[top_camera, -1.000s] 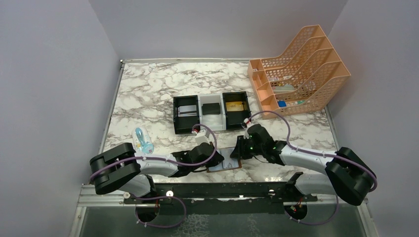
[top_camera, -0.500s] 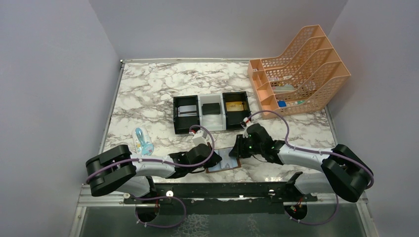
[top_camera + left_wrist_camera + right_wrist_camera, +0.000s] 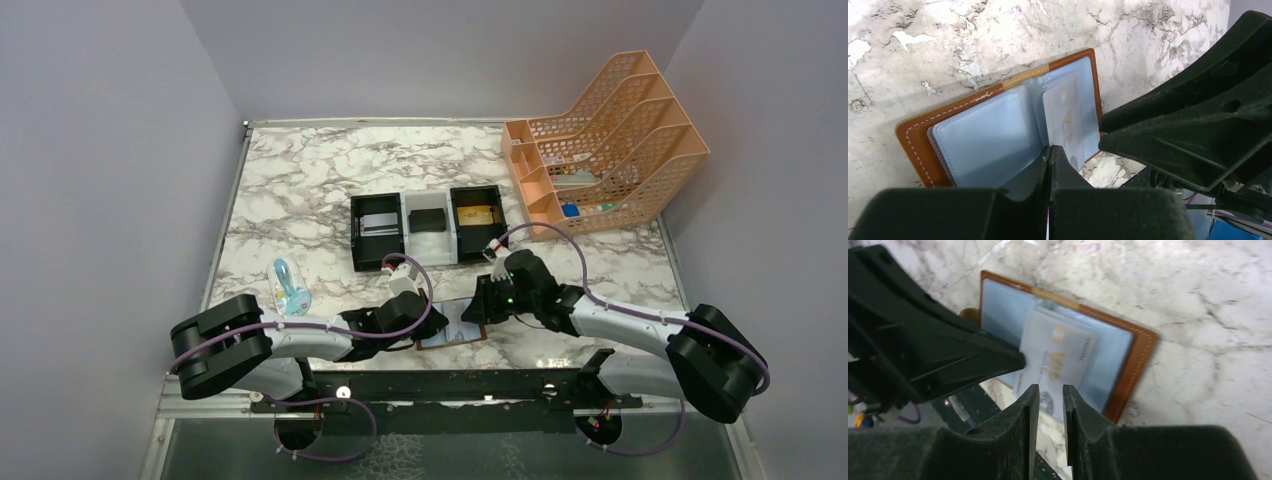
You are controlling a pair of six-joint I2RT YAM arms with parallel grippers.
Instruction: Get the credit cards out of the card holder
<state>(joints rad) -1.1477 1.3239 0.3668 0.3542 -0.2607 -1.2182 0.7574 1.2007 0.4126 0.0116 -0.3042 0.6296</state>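
Card end behind right fingers; card holder partly under left fingers.

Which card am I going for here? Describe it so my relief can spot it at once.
At the marble table's near edge lies the open brown card holder, lined pale blue. One card pokes from its pocket: pale, with gold VIP lettering, unlike the grey card and the gold card in the black-and-white tray.
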